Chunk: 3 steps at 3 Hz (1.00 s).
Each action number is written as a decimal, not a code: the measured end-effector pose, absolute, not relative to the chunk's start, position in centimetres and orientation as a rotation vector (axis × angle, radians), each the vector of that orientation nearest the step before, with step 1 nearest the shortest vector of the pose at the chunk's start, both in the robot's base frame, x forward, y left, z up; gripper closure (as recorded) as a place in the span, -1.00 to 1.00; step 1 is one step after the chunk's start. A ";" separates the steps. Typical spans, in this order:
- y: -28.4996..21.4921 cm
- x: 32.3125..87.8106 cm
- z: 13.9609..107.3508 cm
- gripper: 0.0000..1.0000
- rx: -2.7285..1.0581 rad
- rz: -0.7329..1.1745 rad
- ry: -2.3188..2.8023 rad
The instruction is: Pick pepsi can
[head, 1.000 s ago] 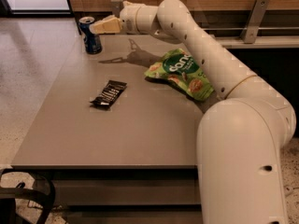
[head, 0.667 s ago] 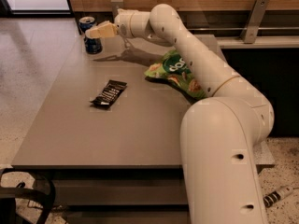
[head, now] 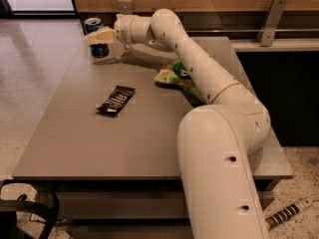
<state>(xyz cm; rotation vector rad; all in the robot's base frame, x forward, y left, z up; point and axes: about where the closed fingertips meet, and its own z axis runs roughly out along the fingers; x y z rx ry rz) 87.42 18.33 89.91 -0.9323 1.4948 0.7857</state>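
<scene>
The pepsi can (head: 99,50), dark blue with a silver top, stands upright at the far left corner of the grey table (head: 149,138). My gripper (head: 95,36) reaches in from the right, and its cream tip crosses the front of the can's middle. Only the can's top and bottom show. The can's base still looks to rest on the table.
A flat black wrapper (head: 115,99) lies left of the table's middle. A green snack bag (head: 173,76) lies under my forearm. A wooden wall with metal brackets (head: 271,20) runs behind the table. The table's left edge drops to the floor beside the can.
My gripper has moved left, from just right of the can to across its middle. The can, wrapper and bag have stayed in place.
</scene>
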 end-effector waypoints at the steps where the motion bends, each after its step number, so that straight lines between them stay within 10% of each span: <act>1: 20.0 87.4 89.0 -1.00 -0.937 0.821 1.480; 3: 20.7 87.2 88.8 -0.03 -0.943 0.829 1.481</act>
